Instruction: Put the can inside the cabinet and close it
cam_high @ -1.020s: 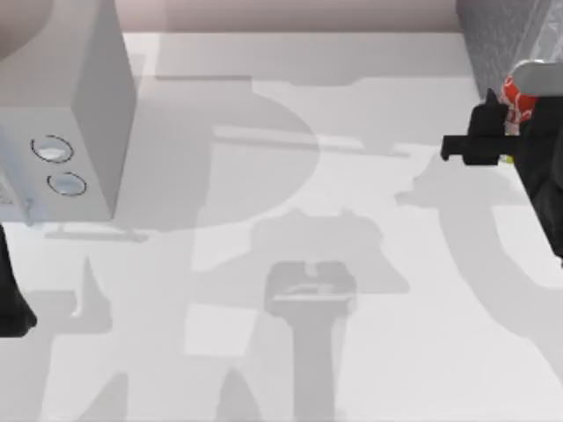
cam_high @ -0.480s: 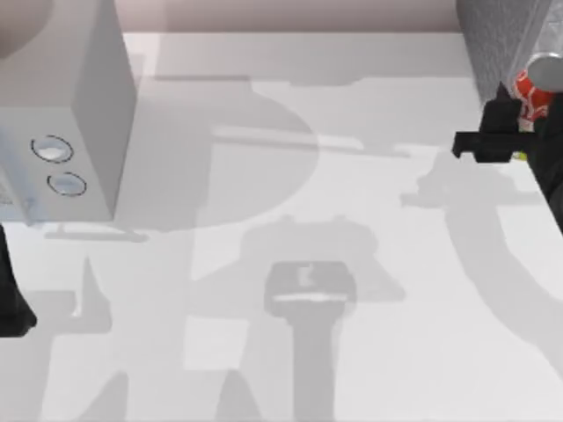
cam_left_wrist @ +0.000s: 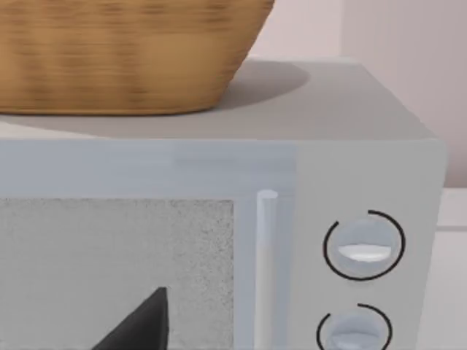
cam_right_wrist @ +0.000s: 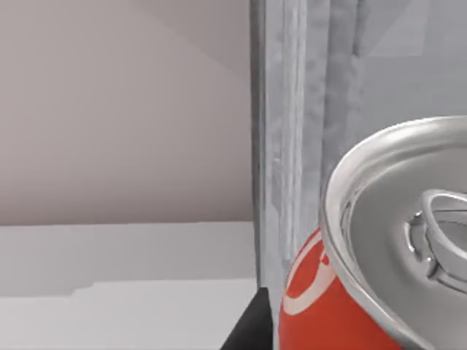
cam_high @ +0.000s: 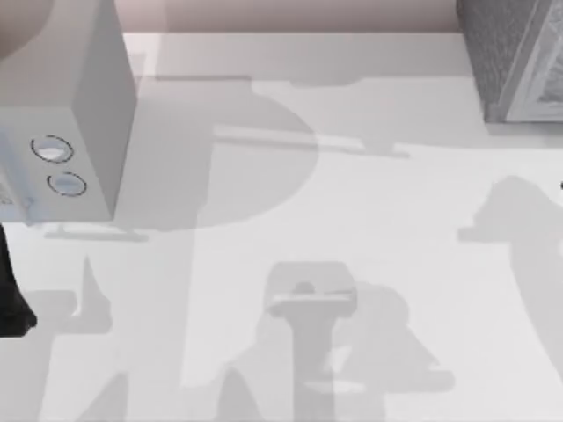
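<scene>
Can [cam_right_wrist: 343, 306] close up in the right wrist view, tipped, silver top towards the camera, just in front of the cabinet [cam_high: 510, 53] and its paler framed edge; touching the frame or merely beside it, hard to say. Not yet inside, judging by the frame standing behind it. Cannot tell how the right arm's jaws stand, nor whether they have hold of the can. Probably light, thin-walled and smooth: easily dented by a hard squeeze, apt to slip in a loose one. Best taken across the middle of the red body, below the rim, with even, moderate pressure, and turned upright. Left arm [cam_high: 10, 303] parked well apart from the cabinet, across the worktop [cam_high: 352, 220], facing the pale box with two dials [cam_high: 88, 105] and the basket [cam_left_wrist: 124, 58] on it; its jaws likewise impossible to judge.
</scene>
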Robot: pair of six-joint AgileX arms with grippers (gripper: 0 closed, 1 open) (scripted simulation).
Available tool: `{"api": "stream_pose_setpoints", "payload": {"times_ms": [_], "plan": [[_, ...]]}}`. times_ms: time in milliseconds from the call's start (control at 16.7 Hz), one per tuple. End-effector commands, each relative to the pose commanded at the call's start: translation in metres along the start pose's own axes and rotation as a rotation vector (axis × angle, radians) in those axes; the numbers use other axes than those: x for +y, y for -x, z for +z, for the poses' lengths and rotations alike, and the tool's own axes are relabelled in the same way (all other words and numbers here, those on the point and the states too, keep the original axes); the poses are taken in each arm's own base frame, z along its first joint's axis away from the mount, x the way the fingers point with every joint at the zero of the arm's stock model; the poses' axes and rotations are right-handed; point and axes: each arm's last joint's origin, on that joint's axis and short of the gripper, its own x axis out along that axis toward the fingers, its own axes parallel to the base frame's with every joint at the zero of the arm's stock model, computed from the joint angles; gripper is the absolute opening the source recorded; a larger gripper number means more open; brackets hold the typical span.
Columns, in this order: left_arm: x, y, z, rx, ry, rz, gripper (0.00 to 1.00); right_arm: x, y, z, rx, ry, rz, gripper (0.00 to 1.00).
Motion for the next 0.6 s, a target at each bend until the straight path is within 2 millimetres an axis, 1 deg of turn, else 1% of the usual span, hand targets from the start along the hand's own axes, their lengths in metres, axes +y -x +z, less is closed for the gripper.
{"api": "stream_pose_setpoints", "payload": {"times_ms": [120,300,420,600], "plan": [[0.0,0.0,0.0,0.0,0.0,0.0,1.0,-0.014,0.024,-0.005,-0.024,0.001,-0.002,0.0],[0.0,0.0,0.0,0.0,0.0,0.0,1.0,-0.03,0.053,-0.021,-0.055,0.007,-0.005,0.0],[0.0,0.0,0.0,0.0,0.0,0.0,1.0,-0.037,0.067,-0.035,-0.071,0.012,-0.004,0.0],[0.0,0.0,0.0,0.0,0.0,0.0,1.0,-0.043,0.078,-0.055,-0.086,0.02,0.0,0.0]]}}
